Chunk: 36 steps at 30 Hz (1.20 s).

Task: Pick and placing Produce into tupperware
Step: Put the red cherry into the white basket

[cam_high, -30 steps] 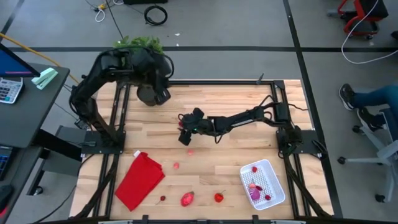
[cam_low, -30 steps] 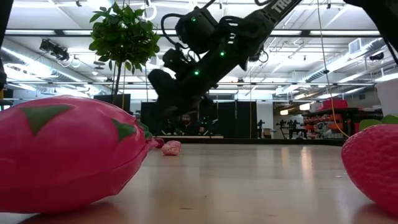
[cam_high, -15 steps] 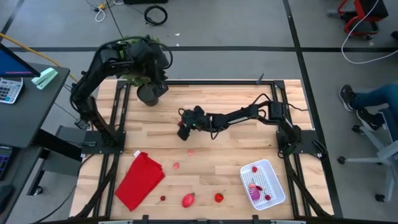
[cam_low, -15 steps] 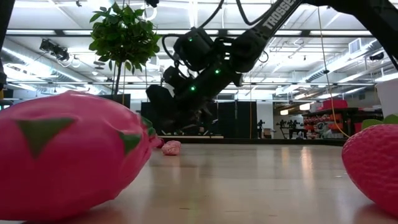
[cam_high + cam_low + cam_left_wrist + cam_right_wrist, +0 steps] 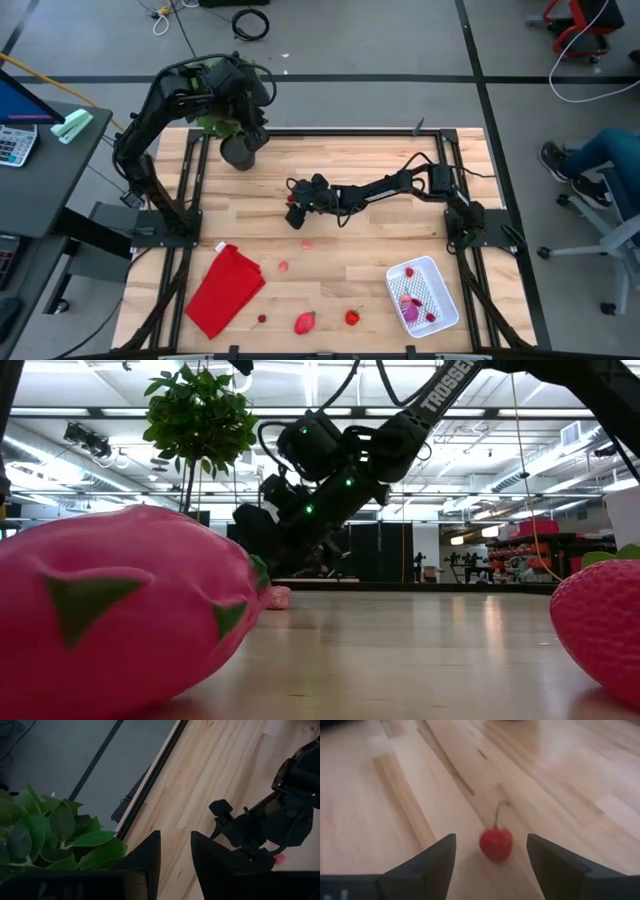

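Red and small, a cherry (image 5: 496,843) with its stalk pointing away lies on the wooden table (image 5: 380,170) straight ahead of the right gripper (image 5: 491,862), whose fingers stand wide apart with the fruit in the gap between them but not yet touched. From above, that gripper (image 5: 295,205) is reached out low over the middle of the table, the fruit showing as a red speck at its tip. The left gripper (image 5: 240,150) waits at the far left corner beside a potted plant (image 5: 222,75); its fingers show a narrow gap and hold nothing.

The tupperware (image 5: 424,294), white and perforated, sits near the front right corner, well apart from the cherry, with a few pieces already in it. More produce lies loose along the front edge — a pink dragon fruit (image 5: 302,321), a strawberry (image 5: 352,318), some small bits — beside a red cloth (image 5: 225,288).

The step in hand looks like the grasp on the cherry. To do it well — ease forward until the round body, not the stalk, sits squarely between the pads, keep the tips just clear of the wood, then close gently, since so small and round a thing could squirt out sideways
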{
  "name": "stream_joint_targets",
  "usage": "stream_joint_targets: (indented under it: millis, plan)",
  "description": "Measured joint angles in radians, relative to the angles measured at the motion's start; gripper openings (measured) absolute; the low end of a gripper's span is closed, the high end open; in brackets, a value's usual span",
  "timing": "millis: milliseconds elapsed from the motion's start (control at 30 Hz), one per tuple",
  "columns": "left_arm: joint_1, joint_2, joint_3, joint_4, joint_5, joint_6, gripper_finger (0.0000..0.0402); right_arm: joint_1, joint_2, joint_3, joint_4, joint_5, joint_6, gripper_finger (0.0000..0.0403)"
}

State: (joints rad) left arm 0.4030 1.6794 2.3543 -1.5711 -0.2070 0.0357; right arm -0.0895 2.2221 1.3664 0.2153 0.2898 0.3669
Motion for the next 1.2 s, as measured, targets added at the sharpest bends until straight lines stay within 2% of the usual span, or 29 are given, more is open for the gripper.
stream_joint_targets:
  millis: [300,467,600,767,967,1200]
  plan:
    - [0.000,0.000,0.000,0.000,0.000,0.014,0.0112,-0.003,0.055,0.002,0.026,0.002,0.081,0.0251]
    - [0.000,0.000,0.000,0.000,0.000,0.014,0.0112,0.003,0.054,0.003,0.006,0.061,0.078,0.0233]
    - [0.000,0.000,0.000,0.000,0.000,0.012,0.0112,-0.002,0.051,0.002,-0.011,0.055,0.109,0.0202]
    - [0.000,0.000,0.000,0.000,0.000,0.007,0.0112,-0.004,0.050,0.002,-0.034,0.034,0.137,0.0142]
    - [0.000,0.000,0.000,0.000,0.000,0.002,0.0112,-0.005,0.032,-0.001,-0.040,0.014,0.261,0.0081]
    - [0.000,0.000,0.000,0.000,0.000,-0.002,0.0112,0.002,-0.059,-0.003,-0.100,-0.121,0.290,0.0052]
